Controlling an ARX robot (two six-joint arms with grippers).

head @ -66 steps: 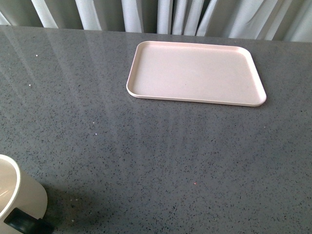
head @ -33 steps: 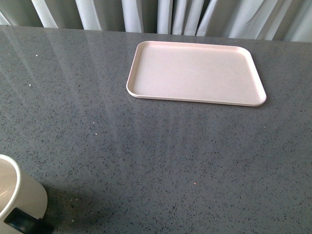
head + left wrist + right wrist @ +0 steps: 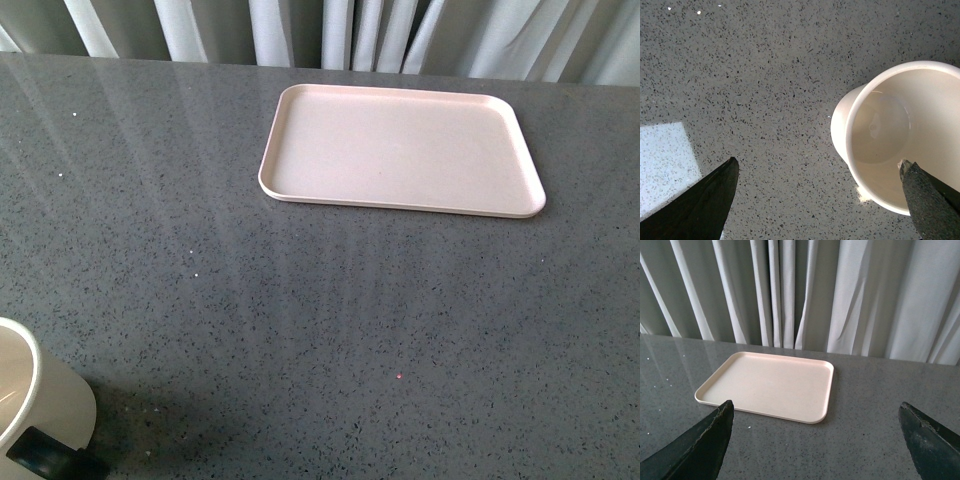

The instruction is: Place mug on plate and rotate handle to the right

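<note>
Fingers (image 3: 705, 205) of left gripper (image 3: 817, 162) and right gripper (image 3: 816, 405) gape wide, empty — left above mug (image 3: 890, 135).

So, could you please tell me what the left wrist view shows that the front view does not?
Only the left wrist view: the open left gripper. Only the front view: the plate, the handle and the curtains. Both: the mug standing on the grey countertop.
</note>
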